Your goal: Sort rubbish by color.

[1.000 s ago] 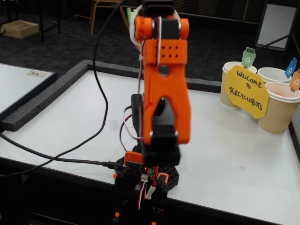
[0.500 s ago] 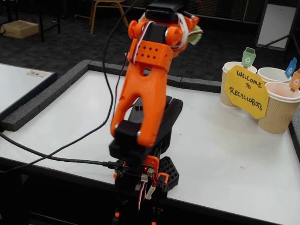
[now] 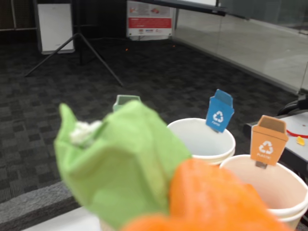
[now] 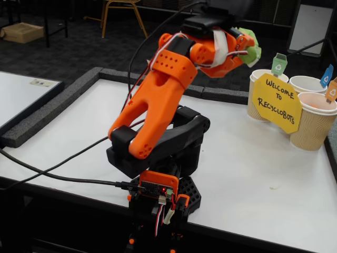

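Observation:
A crumpled green paper wad (image 3: 120, 163) with a bit of white on it fills the lower left of the wrist view. One orange finger (image 3: 211, 197) presses against its right side. In the fixed view my gripper (image 4: 246, 50) is shut on this green wad (image 4: 253, 46). It hangs in the air just left of and above the cup with the green flag (image 4: 279, 64). Something orange (image 4: 316, 104) lies inside the cup with the orange flag (image 4: 331, 90).
Three beige paper cups stand at the table's right: the green-flag cup (image 4: 257, 84), the blue-flag cup (image 4: 308, 83) and the orange-flag cup (image 4: 313, 129). A yellow sign (image 4: 276, 103) leans across their fronts. A black cable (image 4: 63, 174) trails left of the arm's base (image 4: 163, 197).
The arm has swung from upright over its base down and to the right, carrying the green wad out toward the cups.

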Available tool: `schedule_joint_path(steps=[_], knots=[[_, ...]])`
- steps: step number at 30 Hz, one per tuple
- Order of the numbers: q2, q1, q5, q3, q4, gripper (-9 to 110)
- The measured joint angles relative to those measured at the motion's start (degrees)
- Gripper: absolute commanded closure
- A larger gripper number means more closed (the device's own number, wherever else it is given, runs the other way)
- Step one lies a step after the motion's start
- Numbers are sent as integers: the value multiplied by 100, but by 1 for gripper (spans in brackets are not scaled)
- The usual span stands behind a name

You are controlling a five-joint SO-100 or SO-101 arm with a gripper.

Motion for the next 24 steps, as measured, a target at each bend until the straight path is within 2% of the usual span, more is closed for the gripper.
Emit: schedule_joint_path(steps=[11, 24], knots=[[-202, -343, -272, 114, -571, 101], [-3164, -413, -360, -844, -1591, 101]])
